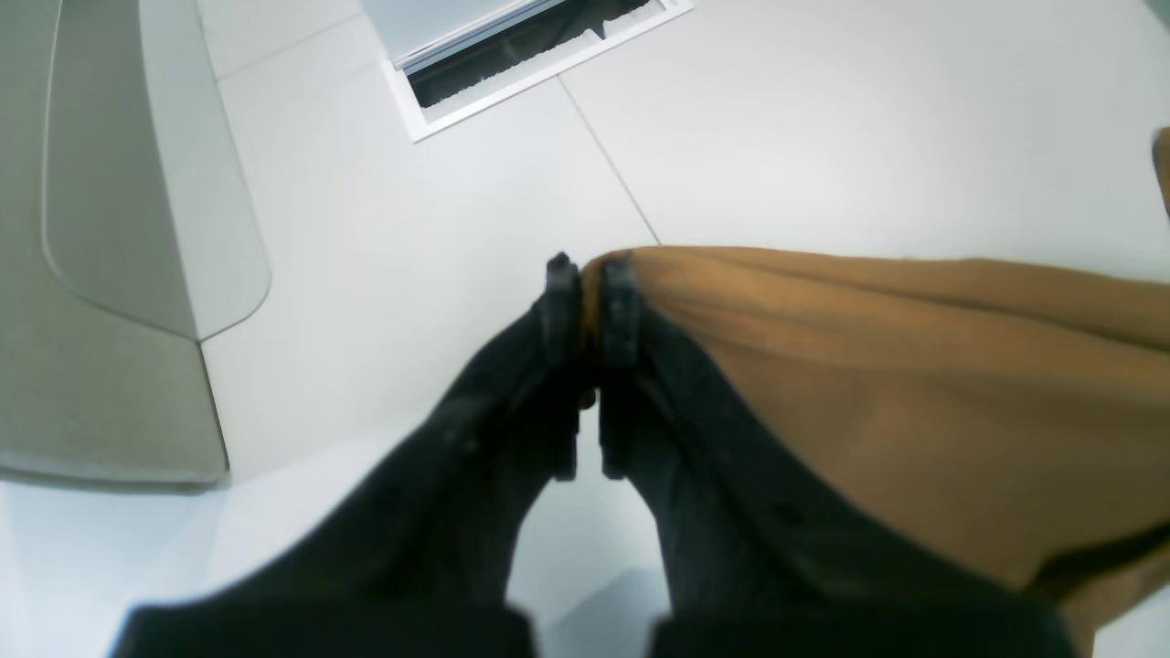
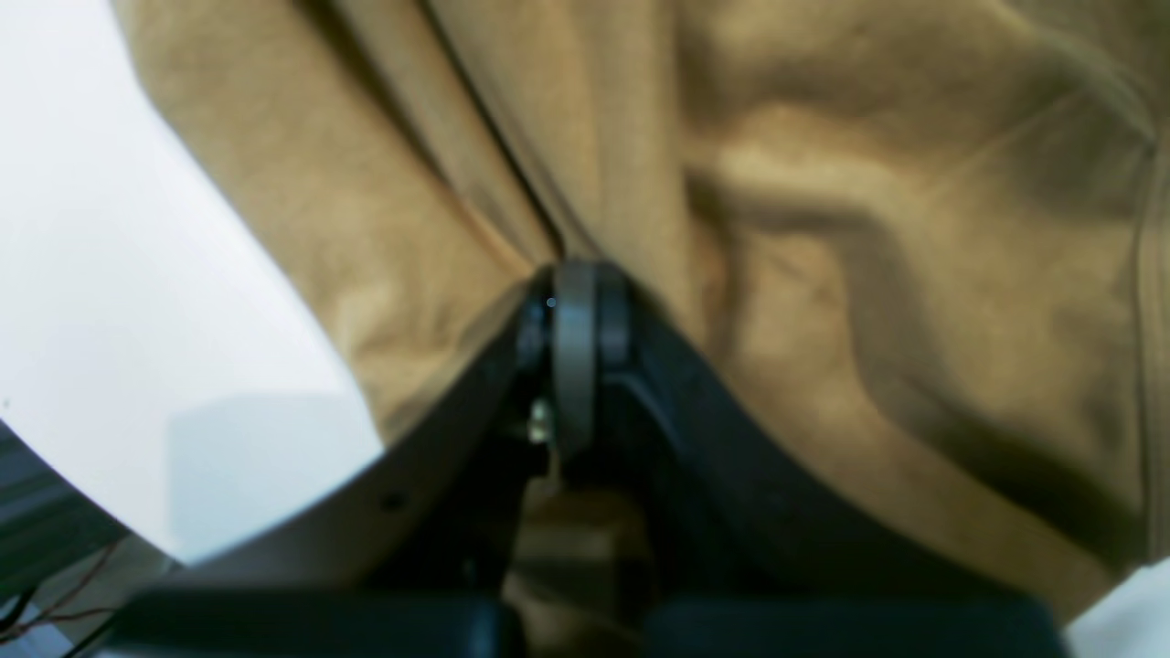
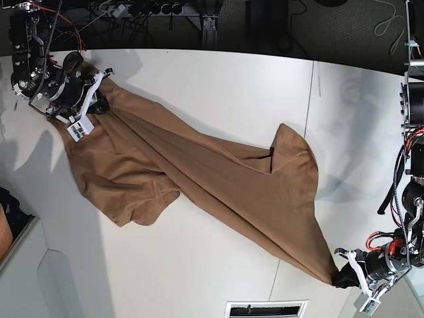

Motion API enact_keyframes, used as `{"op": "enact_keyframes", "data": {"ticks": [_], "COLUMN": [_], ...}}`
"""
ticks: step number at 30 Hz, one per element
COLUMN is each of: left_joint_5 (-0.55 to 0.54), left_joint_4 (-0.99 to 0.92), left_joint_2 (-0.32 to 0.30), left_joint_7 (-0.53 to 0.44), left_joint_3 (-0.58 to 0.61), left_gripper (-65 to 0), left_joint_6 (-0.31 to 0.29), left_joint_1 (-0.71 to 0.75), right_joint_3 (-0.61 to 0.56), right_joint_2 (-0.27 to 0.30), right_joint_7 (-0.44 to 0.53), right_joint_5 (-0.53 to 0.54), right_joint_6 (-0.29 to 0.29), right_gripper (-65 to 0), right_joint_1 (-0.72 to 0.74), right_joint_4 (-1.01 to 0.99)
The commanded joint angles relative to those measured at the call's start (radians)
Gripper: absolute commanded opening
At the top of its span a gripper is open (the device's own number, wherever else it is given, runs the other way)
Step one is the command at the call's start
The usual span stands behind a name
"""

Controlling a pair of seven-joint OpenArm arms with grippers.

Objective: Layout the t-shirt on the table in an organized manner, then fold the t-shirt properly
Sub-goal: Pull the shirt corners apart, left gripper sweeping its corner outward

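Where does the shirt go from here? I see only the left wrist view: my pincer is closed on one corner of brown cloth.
Observer: The t-shirt stretches diagonally over the table, from your left pincer to the far corner.
Operator: Is the other end free?
Observer: No. The right pincer is shut on the cloth there; the right wrist view shows folds running into it.
Operator: Does the cloth lie flat between them?
Observer: Not fully. In the base view one part bunches beside the right arm, and another flap sticks out near the middle of the table.
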Motion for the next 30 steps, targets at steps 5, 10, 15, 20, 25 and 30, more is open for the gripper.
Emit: {"op": "enact_keyframes", "data": {"ticks": [5, 10, 15, 20, 25, 30], "left_joint_5": [-0.032, -0.037, -0.109, -0.296, -0.427, -0.477], "left_joint_4": [0.014, 0.014, 0.014, 0.015, 0.023, 0.100], "left_joint_2": [0.002, 0.003, 0.001, 0.002, 0.002, 0.002], "left_joint_7": [-0.039, 0.006, 0.152, 0.246, 0.323, 0.352], "left_joint_3": [-0.008, -0.008, -0.008, -0.008, -0.008, -0.008], "left_gripper": [-31.5, -27.4, -27.5, -43.7, -50.5, -50.5], "left_joint_6": [-0.015, 0.060, 0.070, -0.019, -0.034, -0.034], "left_joint_1": [-0.035, -0.033, -0.015, 0.089, 0.230, 0.360], "right_joint_3": [0.009, 0.009, 0.009, 0.019, 0.089, 0.109], "right_joint_2": [0.019, 0.019, 0.019, 0.011, -0.022, -0.026], "right_joint_7": [-0.034, -0.033, -0.017, 0.030, 0.030, 0.031], "right_joint_5": [-0.003, -0.003, 0.036, 0.048, 0.104, 0.109], "right_joint_6": [-0.007, -0.007, -0.008, -0.008, -0.008, -0.007], "right_gripper": [-65.0, -65.0, -65.0, -65.0, -65.0, -65.0], "right_joint_1": [-0.003, -0.003, -0.002, 0.020, 0.077, 0.131], "right_joint_4": [0.004, 0.004, 0.004, 0.005, 0.005, 0.005]}}
